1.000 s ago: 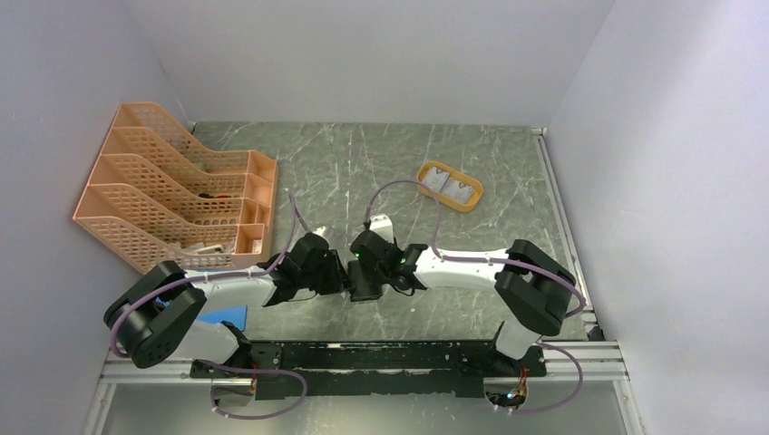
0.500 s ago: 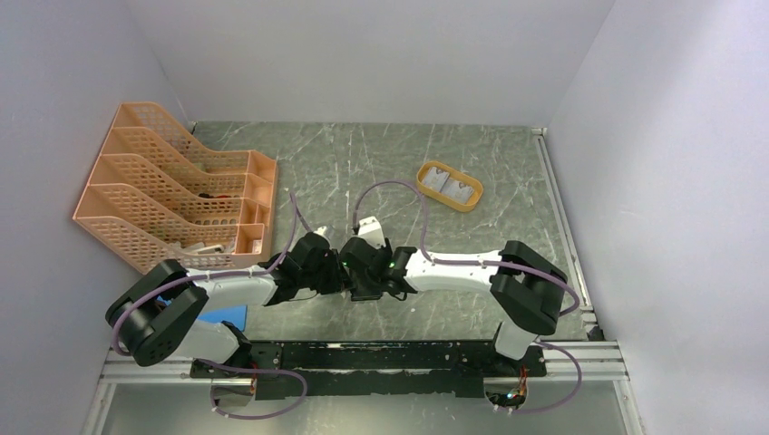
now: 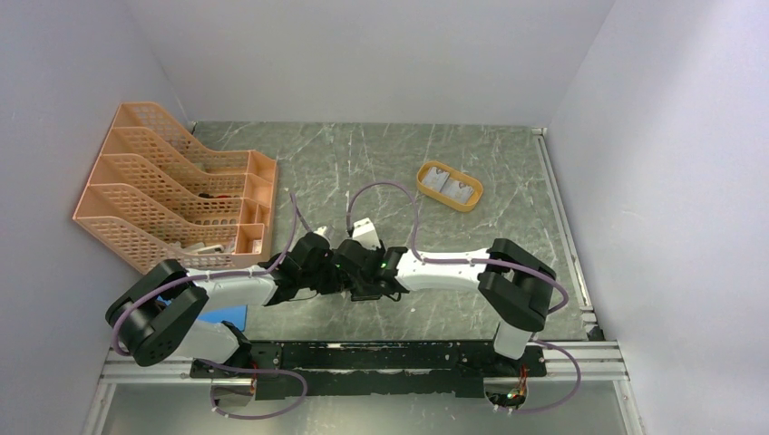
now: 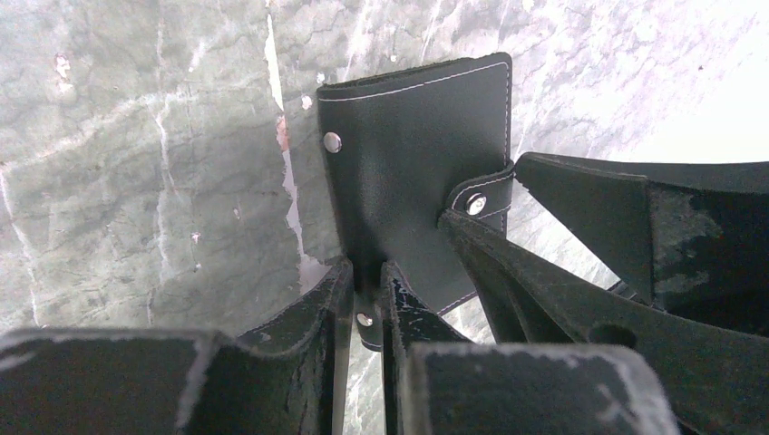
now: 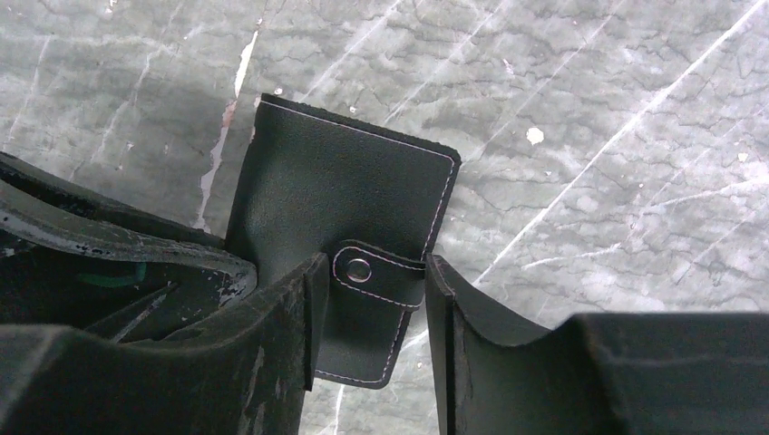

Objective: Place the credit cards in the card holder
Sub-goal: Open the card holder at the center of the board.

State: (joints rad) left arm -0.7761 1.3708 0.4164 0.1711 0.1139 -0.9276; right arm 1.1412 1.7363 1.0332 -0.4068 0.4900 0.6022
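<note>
So, both arms meet low over the middle of the table point(image 3: 363, 163), and the reason is the card holder point(image 5: 335, 199). It is closed and sits directly under the two wrists, on the marbled surface or just above it (I cannot tell which). It has to be opened before anything can go in.

My left gripper point(image 4: 365, 272) has its fingers drawn narrow on the near edge of the black leather, pinching it. I read that as an anchor, so the holder cannot slide or twist while the other side is worked. My right gripper point(image 5: 374, 267) stands about half apart, one finger on each side of the snap tab point(image 5: 399, 283) that wraps over the holder's edge. I can see nothing clamped between those fingers. The tab looks fastened, its stud flat against the cover, so I judge the step in hand to be popping that snap.

The credit cards point(image 3: 442, 182) are well apart from all this. Two pale ones lie side by side in the orange tray point(image 3: 423, 172) toward the far right of the table, clear of the opening work.

The risk I see is the tab slipping from between the right fingers. The holder could also twist in the left pinch if I pull sideways rather than up.
</note>
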